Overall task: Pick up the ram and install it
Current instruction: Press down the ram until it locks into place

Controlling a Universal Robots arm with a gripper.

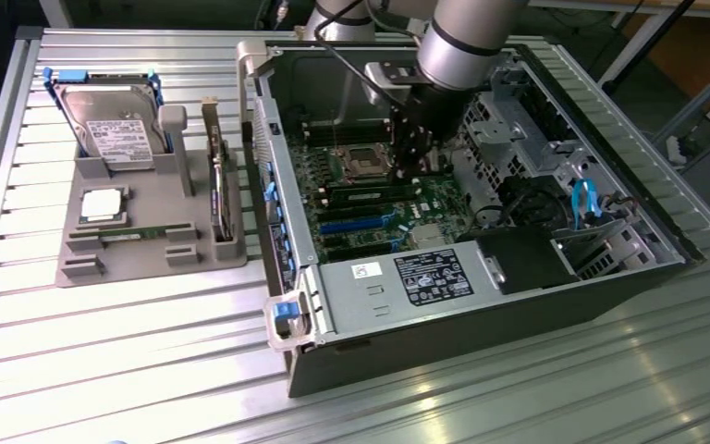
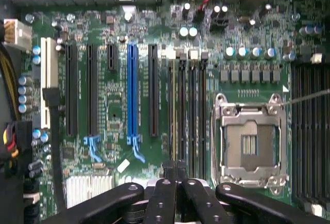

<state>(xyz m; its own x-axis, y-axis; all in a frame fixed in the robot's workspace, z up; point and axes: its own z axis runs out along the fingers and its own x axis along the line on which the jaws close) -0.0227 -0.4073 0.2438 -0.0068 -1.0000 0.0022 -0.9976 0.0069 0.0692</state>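
— Gripper (image 2: 175, 175)?
— Down inside the open computer case (image 1: 503, 314), just above the motherboard (image 2: 113, 95). Fingers (image 2: 161, 198) drawn together, tips almost touching; nothing clearly clamped between them.
— And the ram (image 2: 172, 110)?
— Seen edge-on, standing in one of the long memory slots, straight ahead of the gripper tips and running away from them. From the exterior view, a green strip (image 1: 368, 196) on the board just below the gripper.
— Touching it?
— Hard to tell; right at its near end, at any rate.
— Around that?
— Empty processor socket (image 2: 250, 144) just to one side of the gripper, blue card slot (image 2: 132, 90) to the other.
— Farther out?
— Well away from the gripper, outside the case, a grey tray (image 1: 145, 264) on the table (image 1: 108, 351). In it a hard drive (image 1: 115, 129), a square silver chip (image 1: 103, 205) and another thin green stick (image 1: 133, 234) standing on its long edge.
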